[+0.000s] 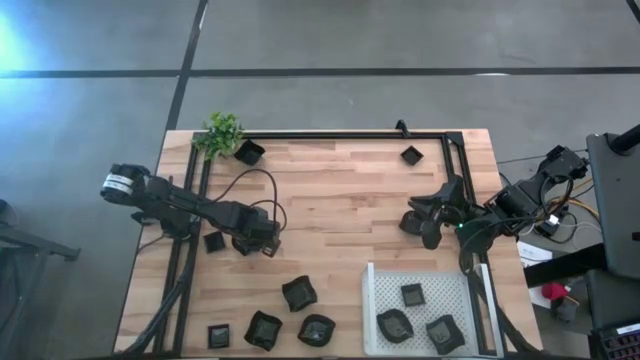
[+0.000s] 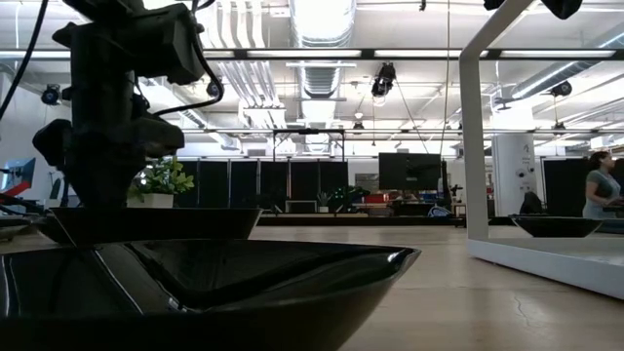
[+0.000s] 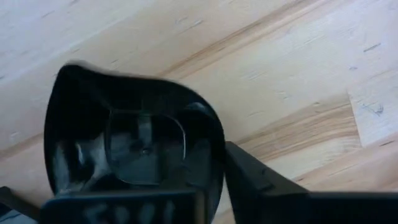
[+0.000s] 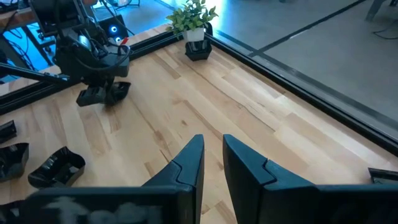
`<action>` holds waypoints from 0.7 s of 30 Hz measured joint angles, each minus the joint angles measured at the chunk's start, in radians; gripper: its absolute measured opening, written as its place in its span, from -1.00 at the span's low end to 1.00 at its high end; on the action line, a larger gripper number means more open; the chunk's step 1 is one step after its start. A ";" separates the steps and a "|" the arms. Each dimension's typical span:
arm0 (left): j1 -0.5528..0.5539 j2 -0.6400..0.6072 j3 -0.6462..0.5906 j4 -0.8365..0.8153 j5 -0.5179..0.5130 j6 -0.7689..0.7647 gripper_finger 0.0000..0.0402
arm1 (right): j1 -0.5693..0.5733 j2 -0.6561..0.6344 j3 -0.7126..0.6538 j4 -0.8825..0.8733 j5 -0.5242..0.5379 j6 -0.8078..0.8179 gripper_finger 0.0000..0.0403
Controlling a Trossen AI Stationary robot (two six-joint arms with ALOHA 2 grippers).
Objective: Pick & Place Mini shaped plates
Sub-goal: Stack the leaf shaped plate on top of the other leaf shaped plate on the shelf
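My left gripper (image 1: 258,242) is at the table's left middle, shut on a black plate with curved sides. That plate also shows in the low view (image 2: 156,222) and the right wrist view (image 4: 119,89). Another plate (image 1: 213,241) lies on the wood beside it. Loose plates lie near the front edge (image 1: 299,293) (image 1: 263,329) (image 1: 316,330) and at the back (image 1: 249,152) (image 1: 411,155). My right gripper (image 4: 213,140) hovers empty at the right middle (image 1: 410,220), its fingers a narrow gap apart. My left gripper pinches one side wall of the plate's raised rim (image 3: 216,146), one finger (image 3: 255,180) outside it and the other inside the hollow. The fingers come from above, pointing down. The plate sits low at the table; whether it rests on it, I cannot tell.
A white perforated tray (image 1: 372,300) at the front right holds three plates. A small green plant (image 1: 222,132) stands at the back left corner. A black frame rail (image 1: 330,134) runs along the back and sides. One plate (image 2: 214,283) lies right in front of the low camera.
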 joint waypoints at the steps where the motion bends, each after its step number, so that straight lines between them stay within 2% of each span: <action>1: 0.000 0.000 0.000 0.000 0.000 0.000 -0.94 | 0.000 0.000 0.000 0.000 0.000 0.000 -0.72; 10: 0.000 -0.001 0.018 -0.025 0.021 0.013 -0.99 | -0.009 0.000 0.000 0.000 0.000 0.000 -0.72; 21: 0.000 0.000 0.180 -0.160 -0.008 0.134 -1.00 | -0.033 0.000 0.000 0.001 0.000 -0.003 -0.72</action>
